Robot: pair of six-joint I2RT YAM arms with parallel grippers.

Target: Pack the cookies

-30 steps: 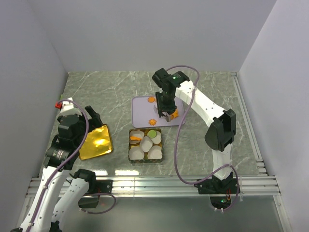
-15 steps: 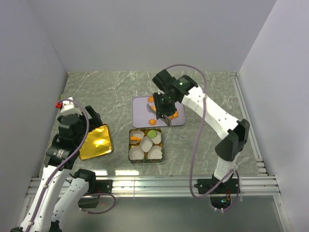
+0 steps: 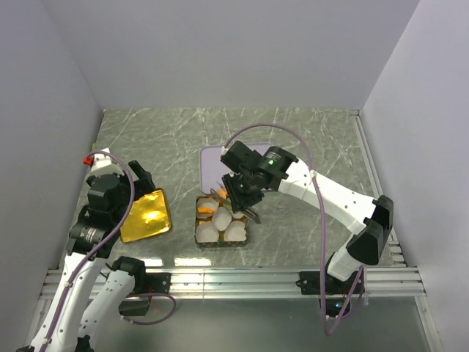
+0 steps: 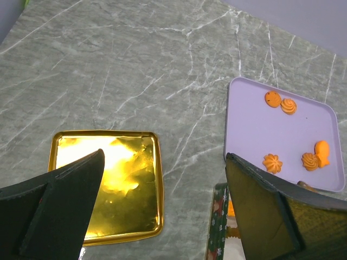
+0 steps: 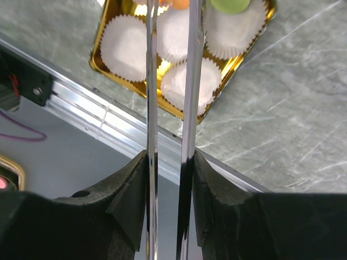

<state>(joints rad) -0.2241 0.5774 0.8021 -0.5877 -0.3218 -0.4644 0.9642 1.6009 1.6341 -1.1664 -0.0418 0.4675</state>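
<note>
Marble table: gold lid near tin; right arm, gripping cookie, crosses tray.

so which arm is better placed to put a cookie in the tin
right: the right gripper holds an orange cookie over the tin; the left gripper sits open over the gold lid

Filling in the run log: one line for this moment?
right gripper: shut on cookie, above tin | left gripper: open, near gold lid | tray: holds cookies

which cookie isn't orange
The round light-green cookie, lying in a white paper cup in the gold tin; the other cookies are orange.
</note>
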